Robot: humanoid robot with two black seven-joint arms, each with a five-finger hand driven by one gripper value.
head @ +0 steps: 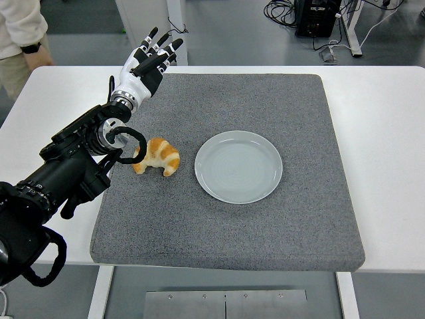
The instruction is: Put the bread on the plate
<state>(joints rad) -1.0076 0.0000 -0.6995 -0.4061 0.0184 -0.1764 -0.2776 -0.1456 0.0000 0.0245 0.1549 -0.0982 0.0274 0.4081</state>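
A golden croissant-shaped bread [157, 157] lies on the grey mat, just left of the plate. The pale grey plate [238, 166] sits near the mat's middle with nothing on it. My left hand [149, 60] is raised over the mat's far left corner, well beyond the bread, its fingers spread and holding nothing. The black left forearm [80, 159] crosses in front of the bread's left end, and a cable loop hides a bit of it. No right arm shows.
The grey foam mat [265, 226] covers most of the white table [385, 133]. A person [20, 40] stands at the far left corner of the table. Cables and a black box lie on the floor behind.
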